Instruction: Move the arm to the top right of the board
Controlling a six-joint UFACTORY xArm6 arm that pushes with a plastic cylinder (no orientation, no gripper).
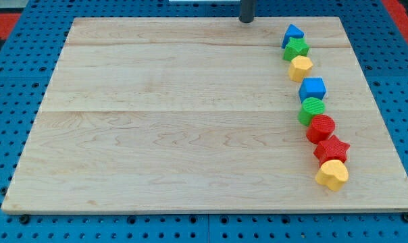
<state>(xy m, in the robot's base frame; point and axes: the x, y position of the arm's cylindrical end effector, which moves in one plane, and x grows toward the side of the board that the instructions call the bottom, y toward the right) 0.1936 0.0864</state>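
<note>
My tip [246, 21] rests at the top edge of the wooden board [177, 121], a little right of centre. It stands to the left of the blue triangle block [292, 33], apart from it. Below that block a curved column runs down the board's right side: a green star block [297, 48], a yellow hexagon block [300, 67], a blue cube [313, 88], a green round block [312, 109], a red round block [321, 127], a red star block [332, 148] and a yellow heart block [333, 175]. The blocks touch their neighbours in two groups.
The board lies on a blue perforated table [15, 74]. A red area [401, 9] shows at the view's top right corner, beyond the board.
</note>
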